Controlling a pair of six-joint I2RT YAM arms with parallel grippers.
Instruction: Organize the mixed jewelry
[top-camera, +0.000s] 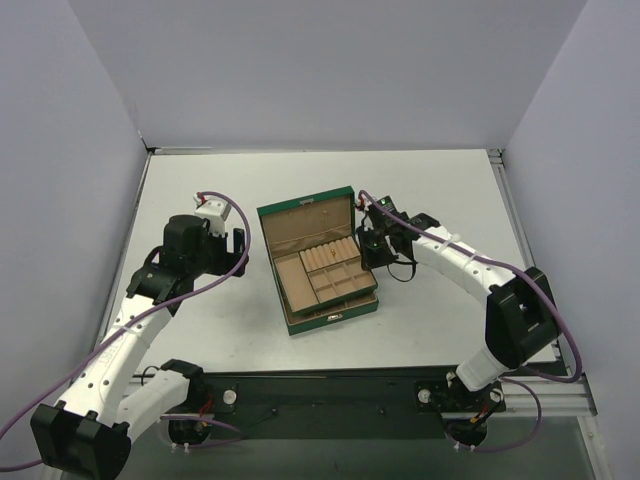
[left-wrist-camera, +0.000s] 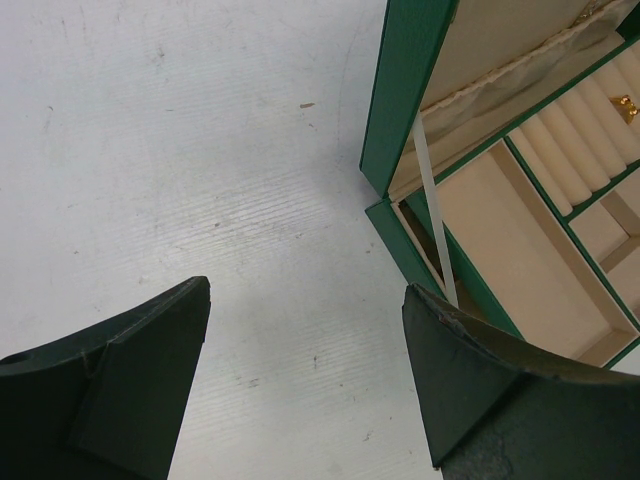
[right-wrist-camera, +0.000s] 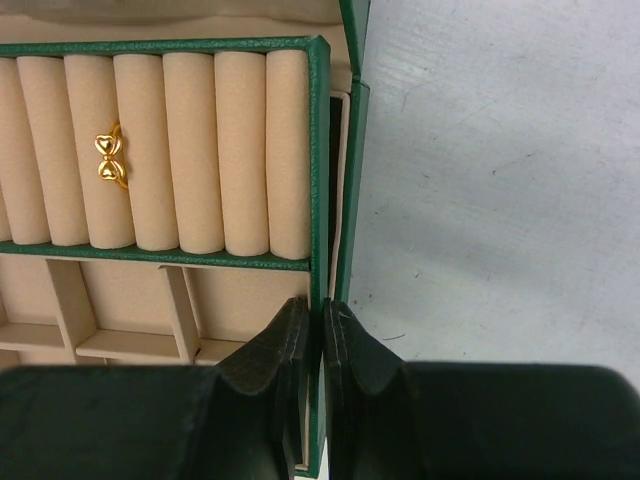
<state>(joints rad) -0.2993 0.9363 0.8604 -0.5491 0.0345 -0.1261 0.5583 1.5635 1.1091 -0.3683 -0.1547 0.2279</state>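
A small gold ring with two hearts sits on the tan rolls of the green tray; the left wrist view also catches the ring. The tray is held partly lifted above the open green box. My right gripper is shut on the tray's right wall, one finger inside the tray and the other between tray and box wall. It shows at the box's right side in the top view. My left gripper hangs open over bare table left of the box, holding nothing.
The box lid stands open toward the back, held by a white ribbon stay. Tan compartments fill the box's left and front. White walls enclose the table on three sides.
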